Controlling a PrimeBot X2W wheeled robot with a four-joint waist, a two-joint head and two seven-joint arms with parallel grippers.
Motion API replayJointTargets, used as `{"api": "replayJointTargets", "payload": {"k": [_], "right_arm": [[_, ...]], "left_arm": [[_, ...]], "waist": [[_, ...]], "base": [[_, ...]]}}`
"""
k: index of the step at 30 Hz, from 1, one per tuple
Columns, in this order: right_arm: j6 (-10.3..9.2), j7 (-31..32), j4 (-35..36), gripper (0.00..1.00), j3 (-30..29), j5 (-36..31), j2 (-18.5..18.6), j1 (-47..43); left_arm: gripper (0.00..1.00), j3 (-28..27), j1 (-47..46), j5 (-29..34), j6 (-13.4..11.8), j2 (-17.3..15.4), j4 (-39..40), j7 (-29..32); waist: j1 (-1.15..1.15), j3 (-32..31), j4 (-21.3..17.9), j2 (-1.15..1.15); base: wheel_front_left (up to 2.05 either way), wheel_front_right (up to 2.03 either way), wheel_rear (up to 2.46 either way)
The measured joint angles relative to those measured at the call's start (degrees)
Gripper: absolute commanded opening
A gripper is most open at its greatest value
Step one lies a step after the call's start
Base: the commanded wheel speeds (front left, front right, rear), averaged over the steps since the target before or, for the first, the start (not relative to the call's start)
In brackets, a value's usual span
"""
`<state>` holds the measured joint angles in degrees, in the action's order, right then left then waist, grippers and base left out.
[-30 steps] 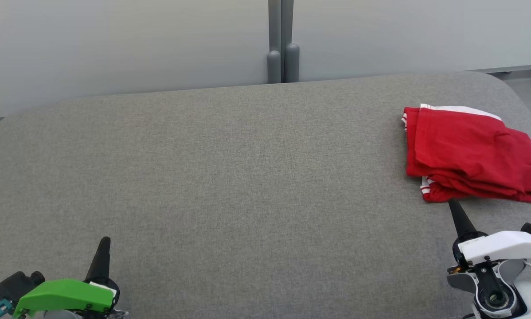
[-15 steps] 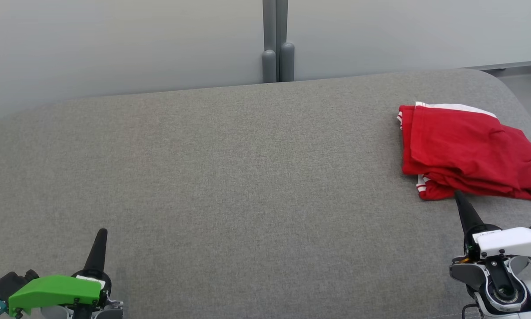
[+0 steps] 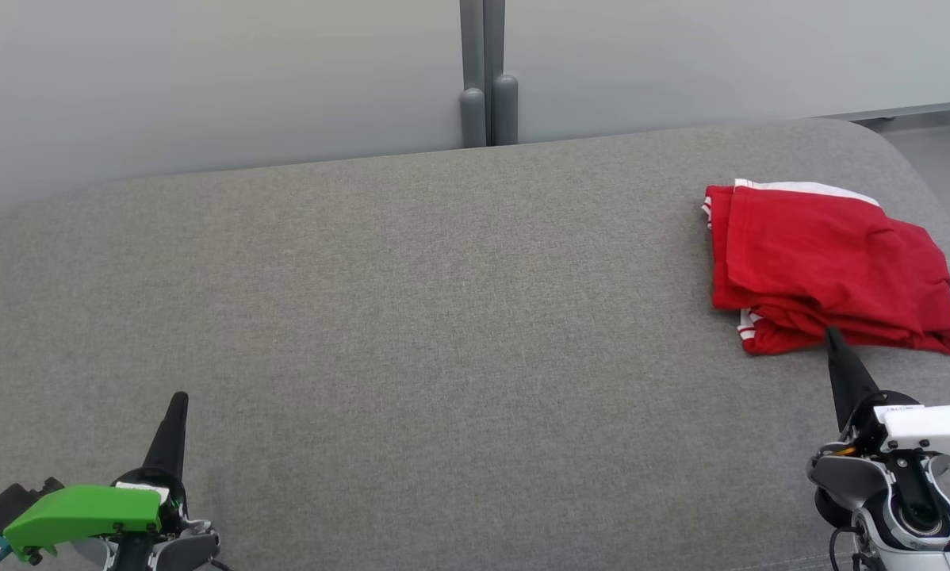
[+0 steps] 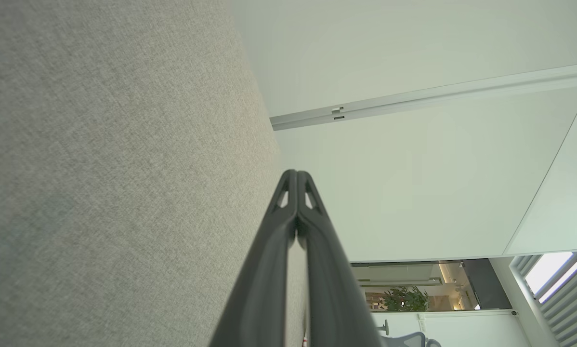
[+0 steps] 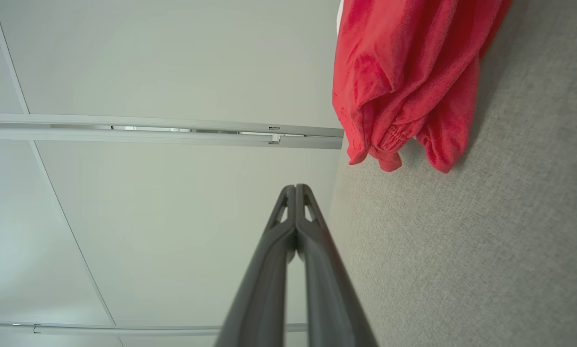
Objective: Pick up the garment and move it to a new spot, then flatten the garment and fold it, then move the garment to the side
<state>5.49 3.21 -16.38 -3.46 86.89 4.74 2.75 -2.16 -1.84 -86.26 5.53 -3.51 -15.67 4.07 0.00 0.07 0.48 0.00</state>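
Right gripper (image 3: 831, 336) has its two long fingers pressed together and carries nothing. In the head view its tip lines up with the near edge of the garment (image 3: 828, 262). My right wrist view shows a strip of bare grey fabric between the tip (image 5: 295, 188) and the red cloth (image 5: 404, 72), so I read it as close beside the garment, not touching it. The garment is red with white trim. It lies in stacked layers near the far right corner of the bench (image 3: 443, 317), close to the right edge, with its near hem bunched and a little loose. Left gripper (image 3: 178, 399) is also closed tight and empty, which the left wrist view (image 4: 296, 174) confirms. It hovers by the near left corner, well apart from the cloth. Most of the bench between the two arms is bare, and pale wall panels and a grey post (image 3: 487, 111) stand behind the far edge. From how things lie, I judge the pick-up, flattening and folding done and the garment already at the side. What may be left is a last nudge or tidy of that loose near hem, and then pulling my right arm clear.
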Motion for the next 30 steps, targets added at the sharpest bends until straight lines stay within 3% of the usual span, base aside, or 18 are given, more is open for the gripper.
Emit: {"api": "replayJointTargets", "payload": {"k": [10,30], "right_arm": [[1.07,1.74,0.01,0.0,-2.59,5.68,-1.3,0.37],[1.07,1.89,0.0,0.0,-2.78,5.89,-1.42,0.39]], "left_arm": [[0.0,-1.76,-1.25,-5.79,1.04,0.93,-0.24,1.77],[0.0,-1.83,-1.68,-5.79,1.09,1.0,-0.33,1.78]], "waist": [[0.0,0.08,-0.49,0.0],[0.0,0.07,-0.49,0.0]], "base": [[0.0,0.0,0.0],[0.0,0.0,0.0]]}}
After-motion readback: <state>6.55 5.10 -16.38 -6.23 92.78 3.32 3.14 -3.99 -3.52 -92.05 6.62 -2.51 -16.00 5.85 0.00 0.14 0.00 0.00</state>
